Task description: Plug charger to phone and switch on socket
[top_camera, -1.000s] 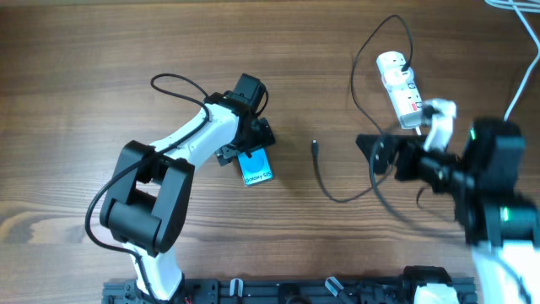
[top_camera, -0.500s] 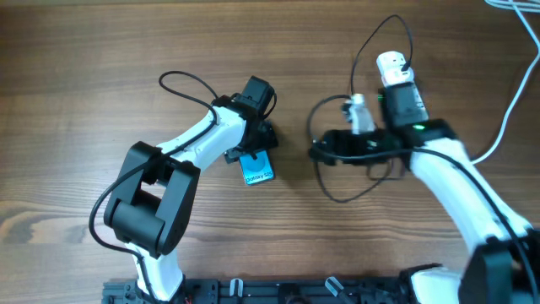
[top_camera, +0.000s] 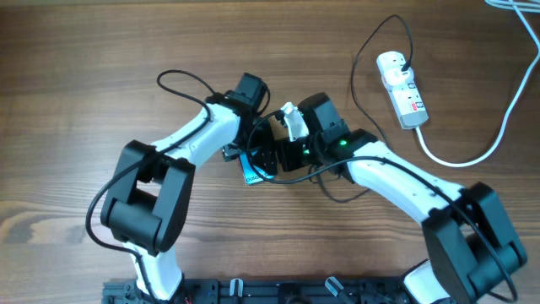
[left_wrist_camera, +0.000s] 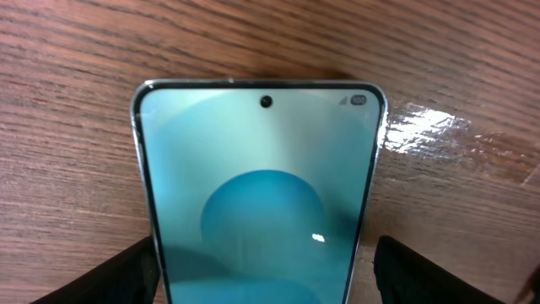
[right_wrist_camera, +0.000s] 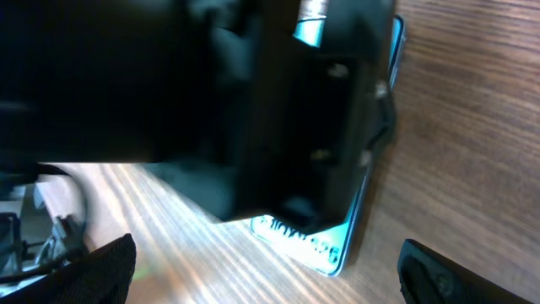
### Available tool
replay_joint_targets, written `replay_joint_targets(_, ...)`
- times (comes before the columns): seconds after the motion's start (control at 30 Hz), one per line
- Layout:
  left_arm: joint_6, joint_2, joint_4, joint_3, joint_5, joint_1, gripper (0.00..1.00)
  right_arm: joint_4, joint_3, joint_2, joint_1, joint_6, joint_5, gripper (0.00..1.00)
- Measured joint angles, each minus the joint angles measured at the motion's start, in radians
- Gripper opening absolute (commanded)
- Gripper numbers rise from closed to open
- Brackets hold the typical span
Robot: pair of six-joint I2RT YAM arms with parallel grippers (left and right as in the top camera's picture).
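The phone [top_camera: 256, 172] lies flat on the table with its teal screen up. My left gripper [top_camera: 246, 155] straddles its top end. In the left wrist view the phone [left_wrist_camera: 261, 194] sits between the open fingers of this gripper [left_wrist_camera: 261, 270], with a small gap at the right finger. My right gripper [top_camera: 272, 157] is open and empty just right of the phone, close against the left gripper. The right wrist view shows this gripper [right_wrist_camera: 270, 274] facing the phone's lower end [right_wrist_camera: 308, 245]. The charger cable [top_camera: 337, 196] runs from the socket [top_camera: 402, 89]; its plug is hidden under my right arm.
The socket's thick white cord [top_camera: 498, 127] curves off to the right edge. The left arm's own black cable [top_camera: 181, 80] loops above it. The black mount rail [top_camera: 278, 291] runs along the front edge.
My right arm has swung left from beside the socket to the phone, next to the left gripper. The socket is now uncovered. The left gripper stays over the phone.
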Motion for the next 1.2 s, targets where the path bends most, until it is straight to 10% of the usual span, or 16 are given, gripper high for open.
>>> replay_joint_targets(0.87, 0.081, 0.05, -0.075, 0.083, 0.055, 0.026, 0.86, -0.042, -0.001, 0.059, -0.141, -0.176, -0.129, 1.0)
replay_joint_targets(1.2, 0.066, 0.07, -0.079, 0.105, 0.039, -0.001, 0.71, -0.086, -0.001, 0.059, -0.139, -0.174, -0.128, 1.0)
